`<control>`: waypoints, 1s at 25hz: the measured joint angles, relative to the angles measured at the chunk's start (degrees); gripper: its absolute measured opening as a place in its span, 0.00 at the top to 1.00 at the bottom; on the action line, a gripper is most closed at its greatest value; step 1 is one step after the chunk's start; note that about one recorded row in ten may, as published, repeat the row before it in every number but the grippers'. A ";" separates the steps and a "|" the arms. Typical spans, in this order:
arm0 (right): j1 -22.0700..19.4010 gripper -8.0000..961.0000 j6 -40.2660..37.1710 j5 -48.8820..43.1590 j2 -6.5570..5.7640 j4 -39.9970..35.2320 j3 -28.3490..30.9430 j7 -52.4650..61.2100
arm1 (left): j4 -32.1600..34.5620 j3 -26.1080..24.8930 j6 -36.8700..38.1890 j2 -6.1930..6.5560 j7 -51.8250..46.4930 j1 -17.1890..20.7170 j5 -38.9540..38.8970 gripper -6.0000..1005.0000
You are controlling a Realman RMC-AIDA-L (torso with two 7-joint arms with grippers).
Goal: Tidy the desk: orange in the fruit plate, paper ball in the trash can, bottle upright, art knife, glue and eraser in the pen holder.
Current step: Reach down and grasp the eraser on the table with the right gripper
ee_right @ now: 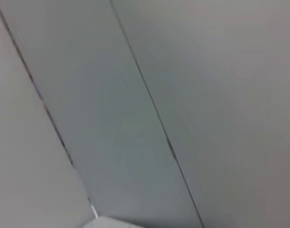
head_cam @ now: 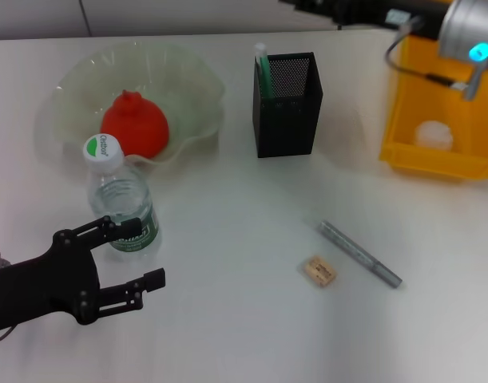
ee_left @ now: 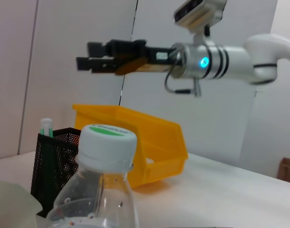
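The clear bottle (head_cam: 121, 199) with a white and green cap stands upright in front of the fruit plate (head_cam: 197, 89); it also shows close up in the left wrist view (ee_left: 101, 190). My left gripper (head_cam: 144, 254) is open and empty just in front of the bottle, one fingertip by its label. The orange (head_cam: 134, 124) lies in the plate. The paper ball (head_cam: 433, 134) lies in the yellow trash can (head_cam: 403, 120). The black mesh pen holder (head_cam: 287, 108) holds the green-and-white glue stick (head_cam: 262, 68). The grey art knife (head_cam: 360, 254) and tan eraser (head_cam: 319, 271) lie on the table. My right gripper (ee_left: 104, 58) hangs raised near the trash can.
The right arm (head_cam: 466, 32) reaches over the back right corner above the trash can. The white table (head_cam: 244, 335) runs wide in front of the knife and eraser. A grey panelled wall fills the right wrist view.
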 joint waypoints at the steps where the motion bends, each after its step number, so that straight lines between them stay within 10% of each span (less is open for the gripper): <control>1: 0.00 0.36 0.00 0.00 0.00 0.00 0.00 0.00 | 0.00 0.00 0.00 0.00 0.00 0.00 0.00 0.17; 5: 0.41 0.29 -11.17 -23.05 -2.81 -16.71 0.86 20.99 | 0.00 -0.01 0.15 0.14 0.00 0.07 0.00 0.17; 9: 3.73 0.25 -24.74 -37.00 -2.81 -26.05 2.66 29.83 | 0.00 0.00 0.21 0.16 0.00 0.02 0.00 0.17; 15: 12.76 0.25 -43.76 -56.43 -0.15 -32.74 0.82 37.82 | 0.01 0.00 0.33 0.05 -0.16 -0.51 -0.03 0.17; 20: 13.97 0.25 -44.67 -65.29 2.75 -32.10 -6.28 39.27 | 0.05 0.00 0.40 -0.17 -0.23 -0.76 0.00 0.17; 25: 13.64 0.25 -41.42 -66.90 3.11 -28.60 -18.27 42.76 | 0.03 0.18 0.42 -0.28 -0.25 -1.20 0.00 0.17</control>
